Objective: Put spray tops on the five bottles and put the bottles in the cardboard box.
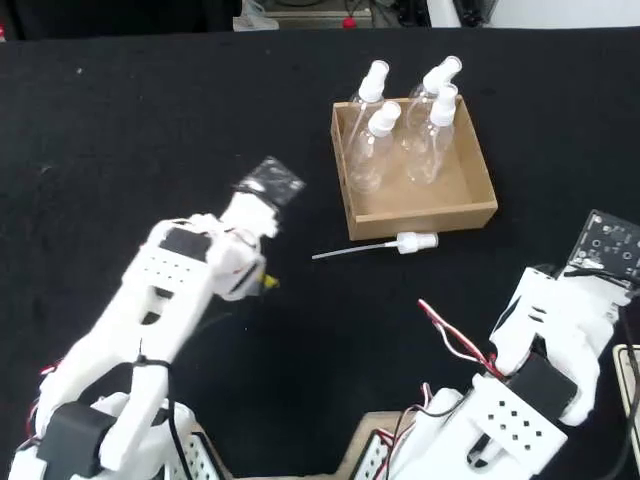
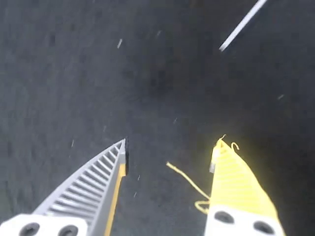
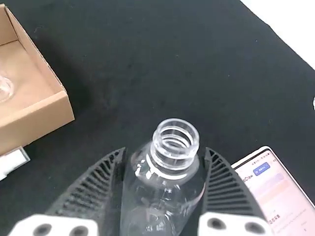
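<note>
Beside a phone (image 3: 275, 189) showing unreadable writing, right gripper (image 3: 165, 150) is clasping an open-necked bottle (image 3: 170, 169); left gripper (image 2: 171, 143) is gaping wide.

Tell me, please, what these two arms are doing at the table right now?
The right gripper holds a clear plastic bottle whose neck is open, with no top on it. Four clear bottles with white spray tops already sit in the brown cardboard box. The last white spray top, with its long thin tube, lies on the black table just in front of the box. The left gripper hangs open above the table near that tube, holding nothing.
</note>
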Action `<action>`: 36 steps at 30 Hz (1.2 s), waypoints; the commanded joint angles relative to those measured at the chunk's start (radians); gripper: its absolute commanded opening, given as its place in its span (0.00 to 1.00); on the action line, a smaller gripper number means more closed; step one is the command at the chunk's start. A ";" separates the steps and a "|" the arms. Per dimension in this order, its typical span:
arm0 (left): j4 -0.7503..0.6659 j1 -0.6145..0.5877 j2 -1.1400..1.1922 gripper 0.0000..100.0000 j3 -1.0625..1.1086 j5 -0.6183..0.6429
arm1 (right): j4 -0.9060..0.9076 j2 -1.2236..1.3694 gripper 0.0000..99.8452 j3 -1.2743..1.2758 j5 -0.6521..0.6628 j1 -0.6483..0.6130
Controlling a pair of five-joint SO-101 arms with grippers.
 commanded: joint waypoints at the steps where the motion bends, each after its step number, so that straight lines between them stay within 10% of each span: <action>1: -0.083 0.087 -0.003 0.27 -0.051 -0.015 | 0.002 -0.021 0.15 -0.051 0.011 0.017; 10: -0.347 0.151 0.193 0.27 -0.035 -0.015 | 0.002 -0.027 0.16 -0.051 0.011 0.012; 36: -0.358 0.228 0.571 0.17 -0.360 -0.015 | 0.002 -0.027 0.16 -0.051 0.005 0.011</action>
